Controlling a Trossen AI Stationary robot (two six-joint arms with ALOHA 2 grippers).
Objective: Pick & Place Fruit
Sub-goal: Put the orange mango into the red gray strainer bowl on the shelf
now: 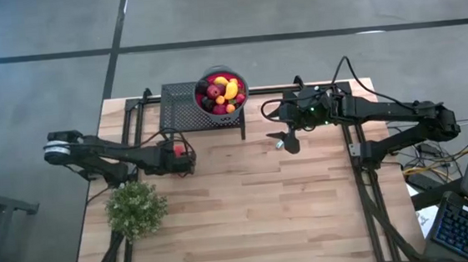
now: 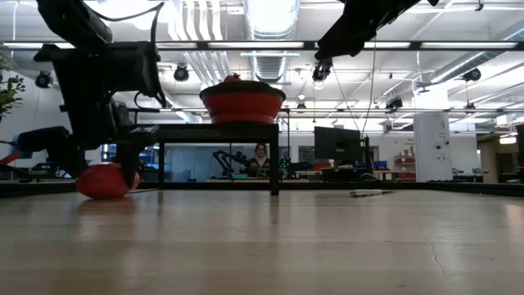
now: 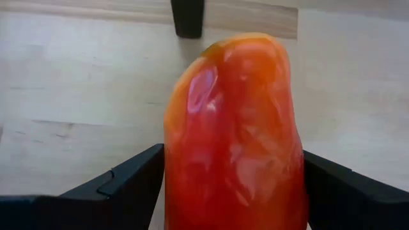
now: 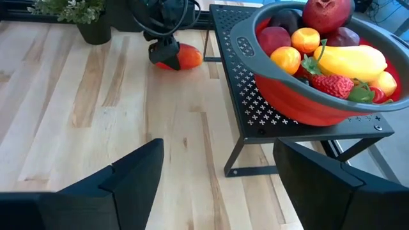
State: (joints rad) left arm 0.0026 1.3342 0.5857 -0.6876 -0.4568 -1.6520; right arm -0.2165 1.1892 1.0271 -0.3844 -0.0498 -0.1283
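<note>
The larger red-orange fruit (image 3: 233, 115) lies on the wooden table just left of the black mesh stand (image 1: 178, 106). It also shows in the low view (image 2: 105, 180) and the right wrist view (image 4: 185, 57). My left gripper (image 1: 184, 154) is open around it. A grey-rimmed red bowl (image 1: 200, 85) on the stand holds several small fruits (image 4: 332, 57) in red, yellow, orange and maroon. My right gripper (image 1: 285, 141) is open and empty, above the table right of the stand. My left gripper has the red fruit between its two open fingers, one on each long side (image 3: 171, 172) at its near end. The fingers (image 3: 128, 182) come from the table's left and lie along the fruit. The fruit's underside (image 2: 102, 193) rests on the table.
A bushy green plant (image 1: 135, 207) stands near the table's left edge, in front of my left arm. A small silver piece (image 1: 278, 143) lies by my right gripper. Bare wood spreads over the table's middle and near side (image 1: 257, 213).
</note>
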